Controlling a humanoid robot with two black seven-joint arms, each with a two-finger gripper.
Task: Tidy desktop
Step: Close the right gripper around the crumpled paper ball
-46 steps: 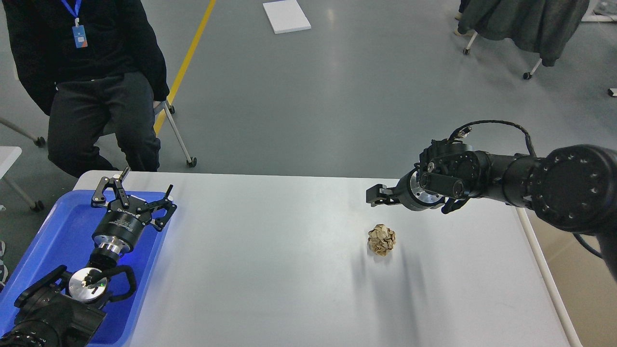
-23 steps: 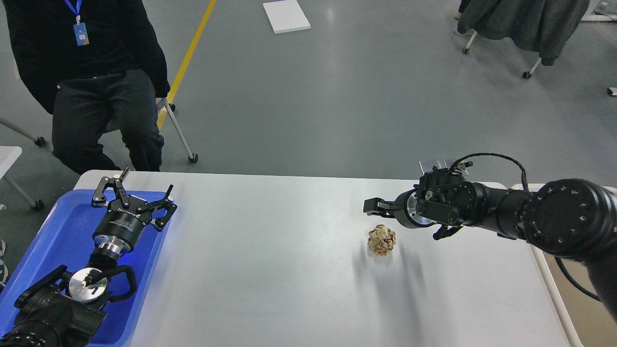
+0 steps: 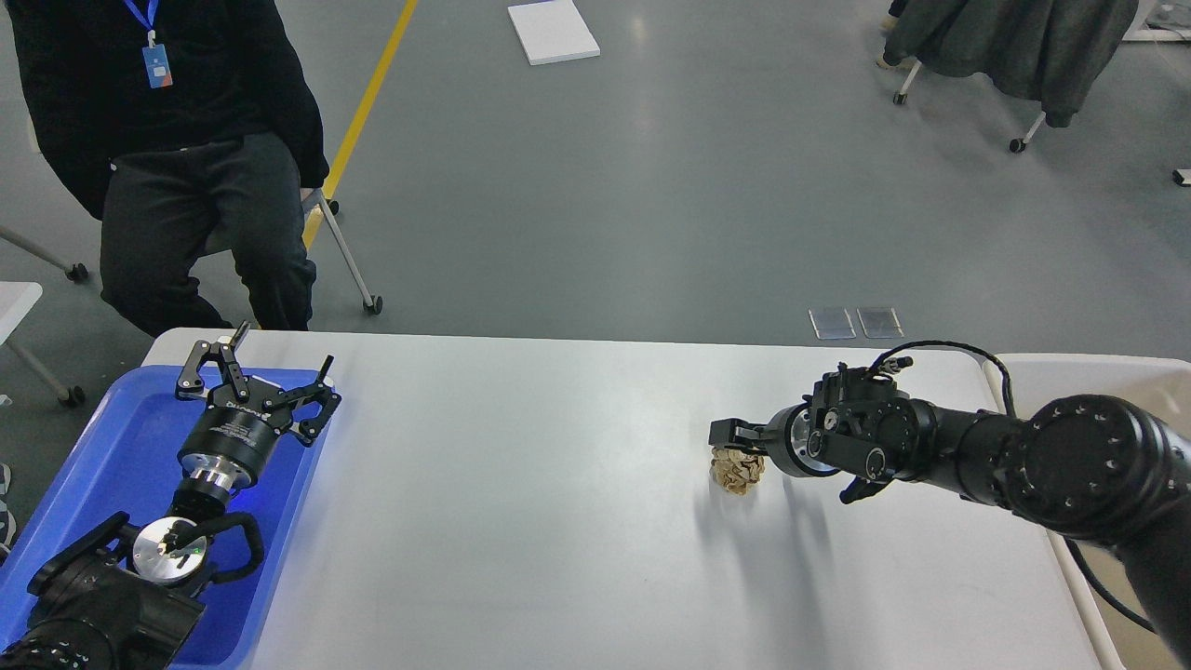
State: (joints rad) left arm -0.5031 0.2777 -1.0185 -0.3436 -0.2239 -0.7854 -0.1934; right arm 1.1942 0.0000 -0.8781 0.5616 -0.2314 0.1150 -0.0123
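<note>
Our right gripper [image 3: 730, 435] sits over the crumpled tan paper ball [image 3: 736, 471] on the smooth desktop [image 3: 521, 521]; we cannot tell its spread. Our left gripper [image 3: 256, 372] gapes wide above the blue tray [image 3: 112, 465].

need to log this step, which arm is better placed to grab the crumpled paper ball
Right. The right gripper sits directly over the crumpled paper ball on the desktop. The left gripper hangs open above the blue tray, far across the table from it.

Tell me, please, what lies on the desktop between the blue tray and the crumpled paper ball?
Nothing: in the head view, the desktop is bare between the blue tray and the paper ball.
</note>
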